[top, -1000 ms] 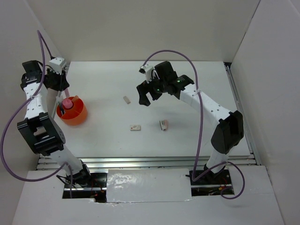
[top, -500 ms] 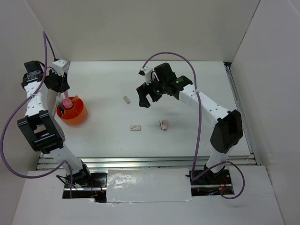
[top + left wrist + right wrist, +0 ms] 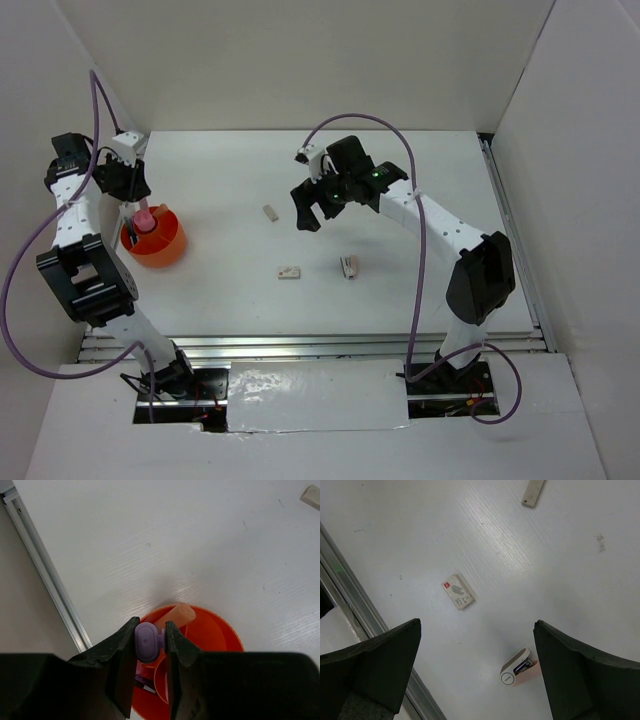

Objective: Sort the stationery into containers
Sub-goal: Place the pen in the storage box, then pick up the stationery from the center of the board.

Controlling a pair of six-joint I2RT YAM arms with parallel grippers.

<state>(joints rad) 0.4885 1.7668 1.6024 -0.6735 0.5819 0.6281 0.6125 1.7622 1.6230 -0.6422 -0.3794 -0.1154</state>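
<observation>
At the far left, the left gripper (image 3: 150, 628) is clenched on a lilac pen (image 3: 148, 642), held near its capped end with the long axis running down away from the wrist camera, so it hangs roughly upright. The tub (image 3: 220, 630) sits directly beneath, and the pen's lower end seems to lie inside the rim on the side nearest the rail. A pink cylinder (image 3: 175, 616) leans against the wall beside it. The coming move looks like a simple release, as the pen is already over the tub. Further right on the desk (image 3: 220, 180), the right gripper (image 3: 476, 625) is released, jaws spread wide, hovering above three loose pieces. A thin block (image 3: 533, 492) lies well ahead of it, a labelled block (image 3: 458, 591) lies between the fingers towards the left one, and a capsule-shaped piece (image 3: 517, 666) lies close by the right finger. The right arm is far nearer to all three
</observation>
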